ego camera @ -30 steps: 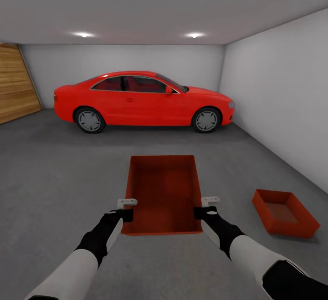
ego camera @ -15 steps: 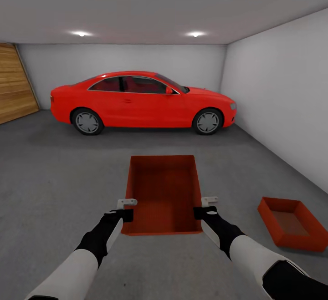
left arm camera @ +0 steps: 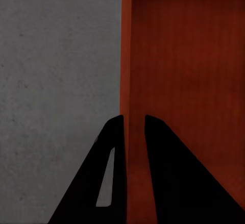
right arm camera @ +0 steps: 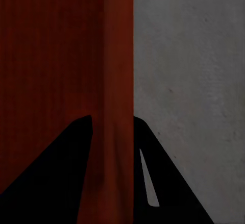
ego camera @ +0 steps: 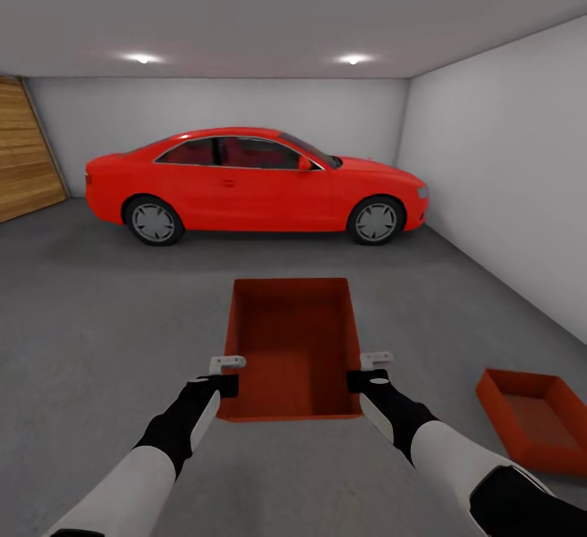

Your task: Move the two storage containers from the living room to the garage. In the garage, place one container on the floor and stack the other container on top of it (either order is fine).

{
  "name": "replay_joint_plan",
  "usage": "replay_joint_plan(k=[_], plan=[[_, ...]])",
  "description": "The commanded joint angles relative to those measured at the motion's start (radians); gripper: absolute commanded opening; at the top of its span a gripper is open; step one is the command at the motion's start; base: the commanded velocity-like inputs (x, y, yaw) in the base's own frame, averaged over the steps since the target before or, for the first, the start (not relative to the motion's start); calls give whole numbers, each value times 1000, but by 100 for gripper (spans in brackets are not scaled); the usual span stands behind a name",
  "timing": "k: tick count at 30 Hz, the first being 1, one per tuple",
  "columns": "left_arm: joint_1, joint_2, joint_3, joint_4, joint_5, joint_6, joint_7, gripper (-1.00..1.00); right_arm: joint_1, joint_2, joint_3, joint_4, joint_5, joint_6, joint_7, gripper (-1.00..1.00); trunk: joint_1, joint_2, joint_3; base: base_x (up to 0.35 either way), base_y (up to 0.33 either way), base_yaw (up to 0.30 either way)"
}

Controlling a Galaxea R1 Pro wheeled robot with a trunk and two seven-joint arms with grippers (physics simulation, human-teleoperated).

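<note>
I hold one orange-red storage container (ego camera: 293, 341) level in front of me, above the dark grey garage floor (ego camera: 106, 333). My left gripper (ego camera: 227, 374) is shut on its left wall, and my right gripper (ego camera: 372, 370) is shut on its right wall. In the left wrist view the gripper (left arm camera: 133, 121) pinches the thin wall (left arm camera: 126, 55) between its dark fingers. The right wrist view has the gripper (right arm camera: 112, 121) clamped the same way on the opposite wall (right arm camera: 118, 50). The second storage container (ego camera: 534, 419) rests on the floor at the lower right, partly cut off by the frame edge.
A red car (ego camera: 253, 182) is parked across the far end of the garage. A wooden door (ego camera: 24, 154) stands at the left and a white wall (ego camera: 505, 178) runs along the right. Open concrete lies between me and the car.
The whole view has shifted, so the camera has moved: the floor container now sits further toward the lower right corner. The held container and both arms keep their place in the view.
</note>
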Motion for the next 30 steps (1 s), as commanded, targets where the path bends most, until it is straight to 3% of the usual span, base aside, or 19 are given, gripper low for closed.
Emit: replay_joint_plan(k=[1,30], plan=[[-2,2,-5,-3,27,3,9,-100,-1,-27,22,45,-11,5,-8,-100,1,-2,-2,322,70,0],[-2,2,-5,-3,26,3,8,-100,-1,-25,21,45,-11,5,-8,-100,1,-2,-2,322,70,0]])
